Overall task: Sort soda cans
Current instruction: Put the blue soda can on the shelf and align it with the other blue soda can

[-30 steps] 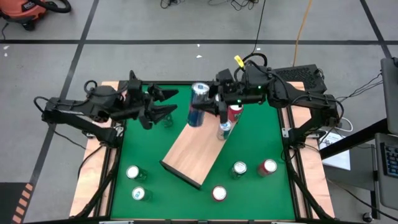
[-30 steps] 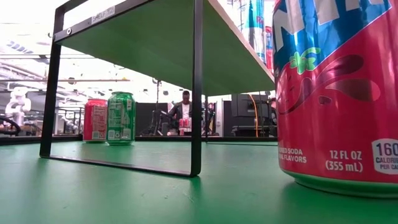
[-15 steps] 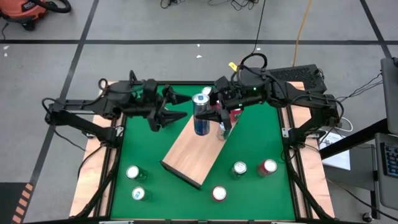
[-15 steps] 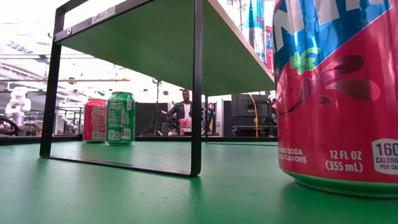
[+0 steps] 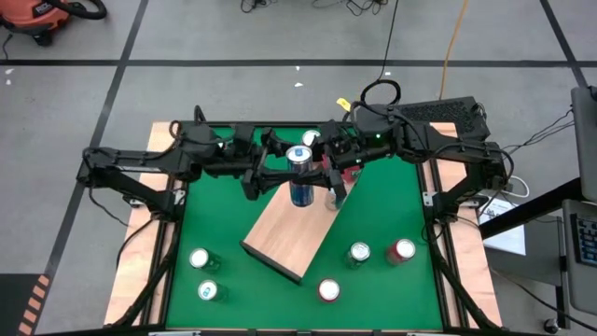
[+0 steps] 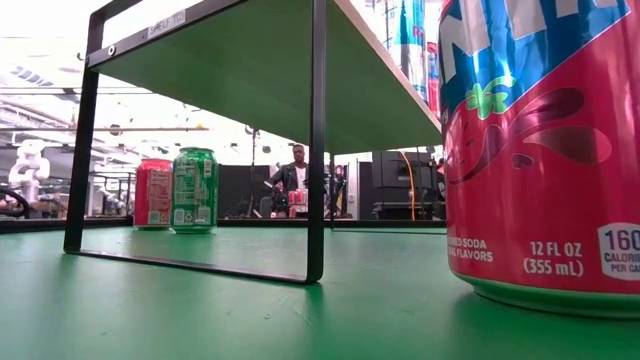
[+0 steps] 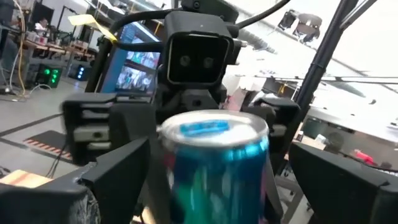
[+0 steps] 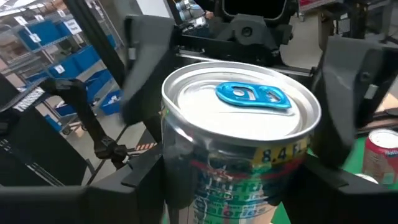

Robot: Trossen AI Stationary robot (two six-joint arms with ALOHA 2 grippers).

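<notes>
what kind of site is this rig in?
Looks like a robotics lab or workshop, not a home. Shelving with blue bins shows behind the blue can, a monitor glows nearby, and cables trail over a bare grey floor.

The blue can (image 7: 214, 168) is blurred in the left wrist view, its label unreadable and its base cut off. In the low view, 1 red can (image 6: 545, 150) is cropped at the top and right edges. The table (image 5: 392, 210) hides partly under both arms.
</notes>
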